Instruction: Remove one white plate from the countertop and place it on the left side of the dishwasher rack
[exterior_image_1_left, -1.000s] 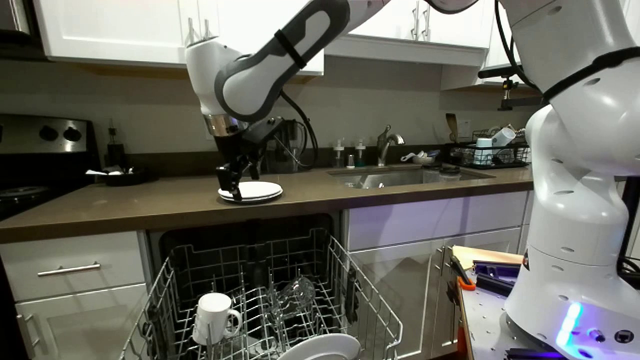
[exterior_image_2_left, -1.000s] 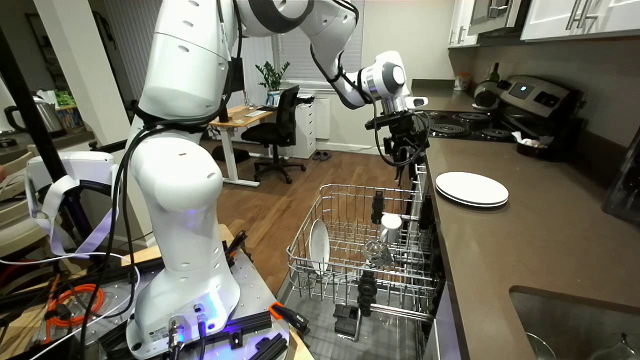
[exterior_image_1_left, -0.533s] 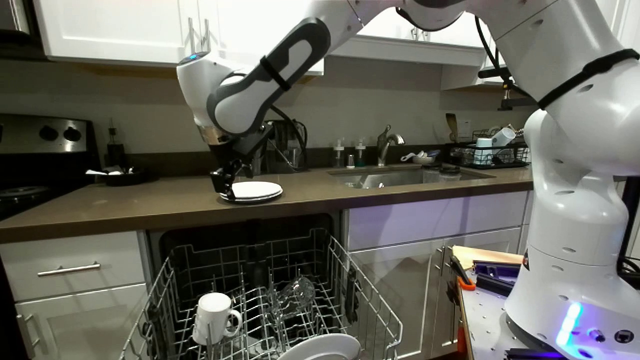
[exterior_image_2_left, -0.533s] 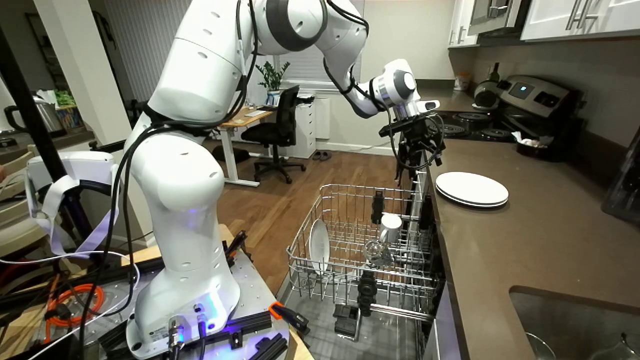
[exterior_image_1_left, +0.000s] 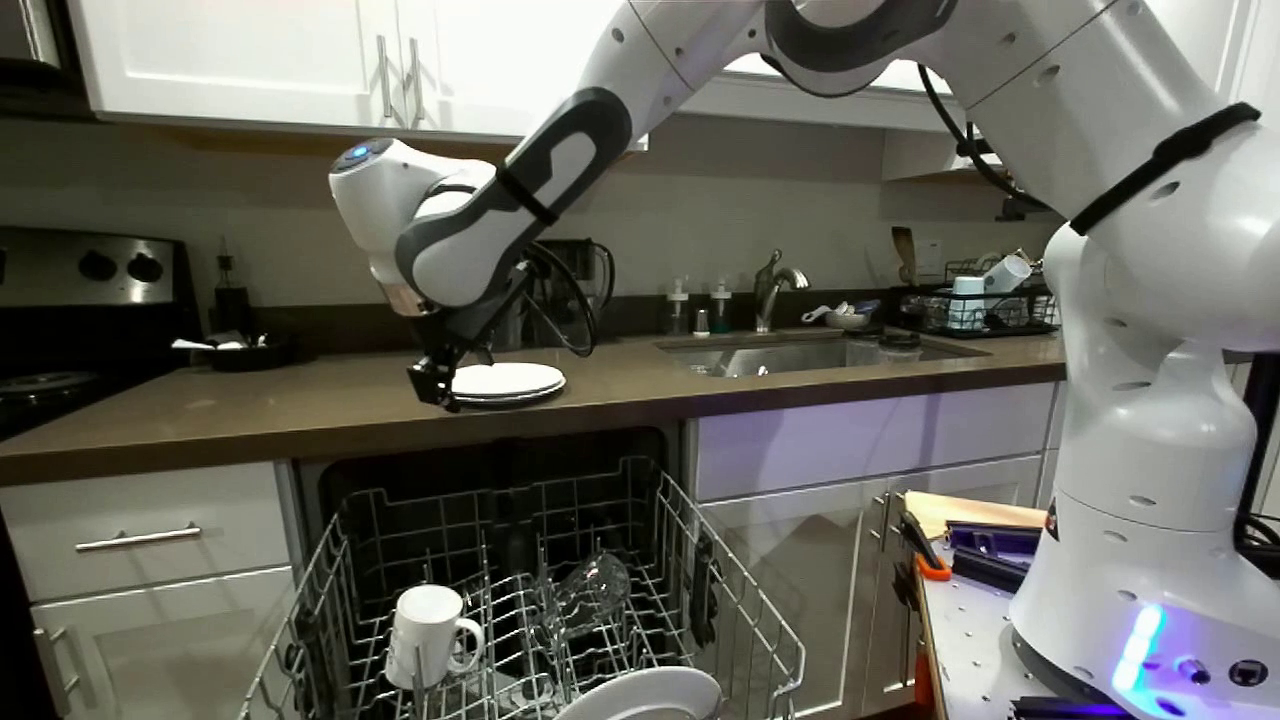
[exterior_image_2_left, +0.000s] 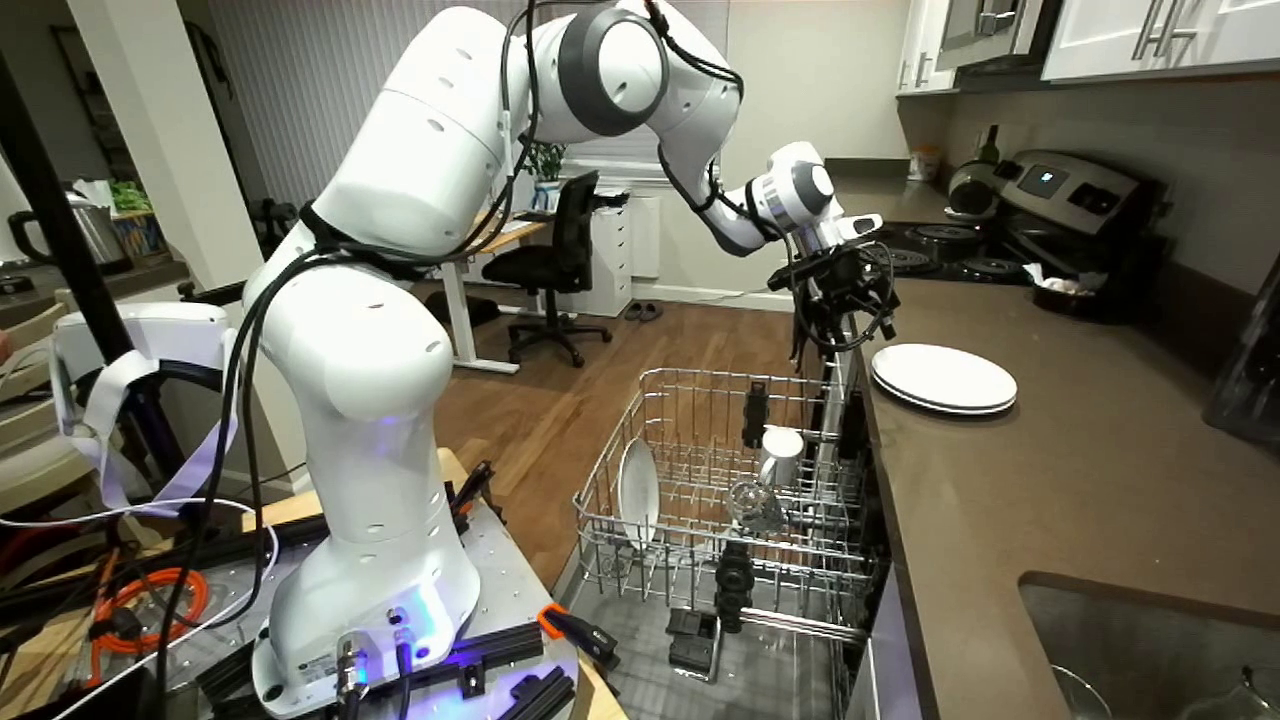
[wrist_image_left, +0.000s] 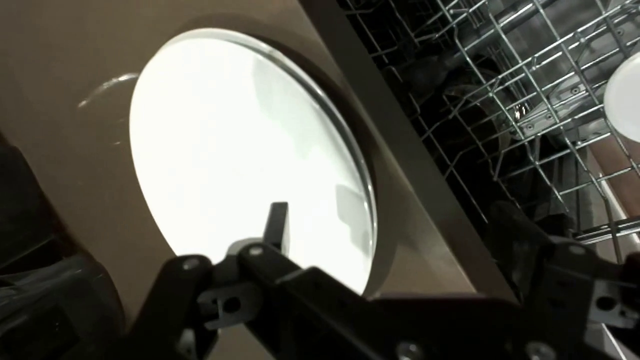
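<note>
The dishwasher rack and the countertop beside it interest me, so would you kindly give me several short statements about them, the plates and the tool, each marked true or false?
1. White plates lie stacked on the countertop. True.
2. One more plate stands on its edge in the dishwasher rack. True.
3. The dishwasher rack is pushed fully in. False: it is pulled out.
4. The tool is open. True.
5. The dishwasher rack holds only a plate. False: a white mug and a clear glass are in it too.
</note>
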